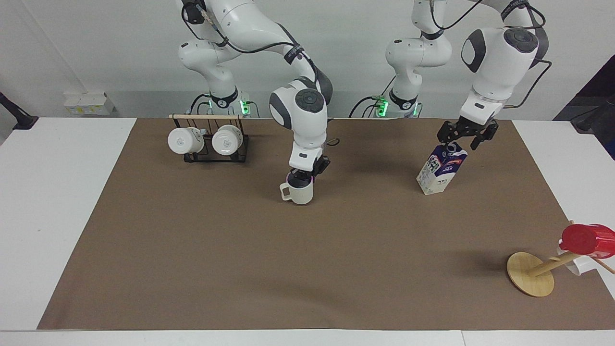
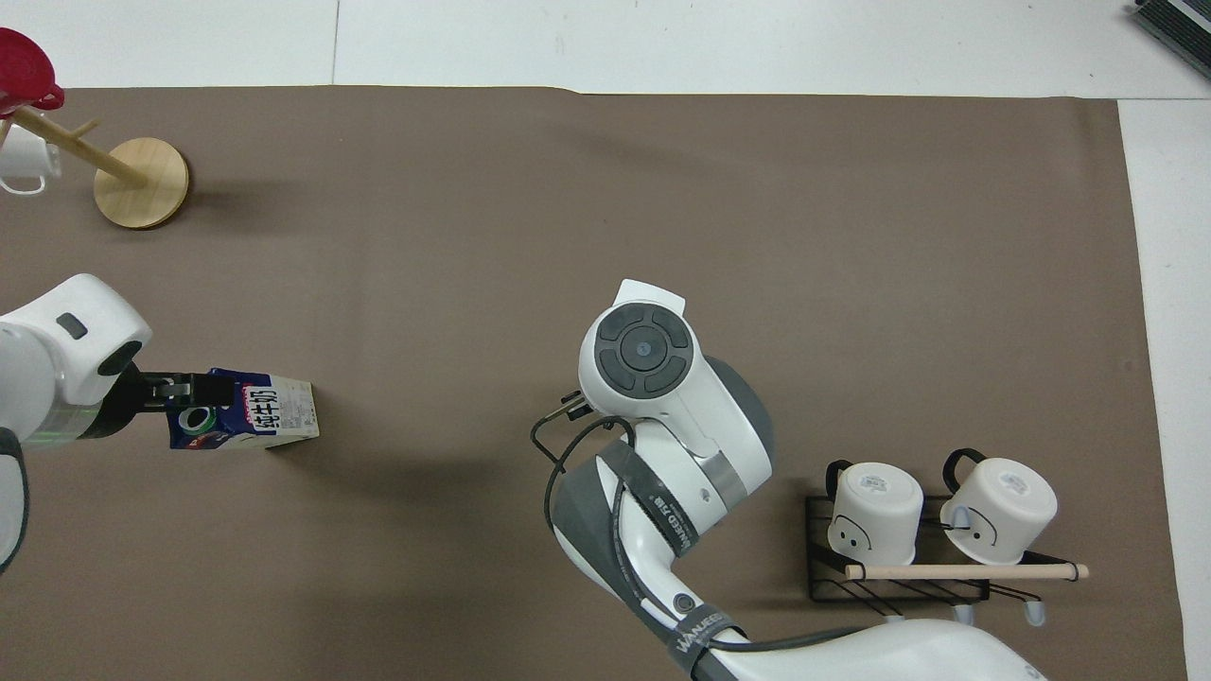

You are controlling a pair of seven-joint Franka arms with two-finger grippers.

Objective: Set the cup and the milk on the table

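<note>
**benchwatcher:** So where's everything sitting? The cup (image 1: 300,191) is upright on the brown sheet (image 1: 307,269) that covers most of the bench (image 1: 57,202), roughly mid-bench and closer to the robots' edge. Handle points toward the right arm's end. The right end effector (image 1: 299,177) comes straight down into its mouth, fingers pinched on the rim, so it's clamped on the cup. From overhead the arm's wrist hides the cup completely.

**two_finger_tom:** Is the cup actually down or hanging just above the sheet?

**benchwatcher:** Can't tell honestly; its base looks at sheet level but I wouldn't swear to contact.

**two_finger_tom:** And the milk (image 1: 441,169)?

**benchwatcher:** Standing on the sheet toward the left arm's end, well apart from the cup, about as near the robots as the cup is. The left end effector (image 1: 461,140) is right at the carton's gable top, fingers spread apart either side of it, not squeezing anything. Overhead shows that end effector (image 2: 194,389) over the cap end of the carton (image 2: 274,413).

**two_finger_tom:** Other stuff around?

**benchwatcher:** A black wire rack (image 1: 211,154) with two white cups (image 1: 185,140) sitting upside down behind its wooden rod, near the robots at the right arm's end. Also a wooden cup stand (image 1: 531,279) carrying a red cup (image 1: 586,239), at the left arm's end and far from the robots.
</note>
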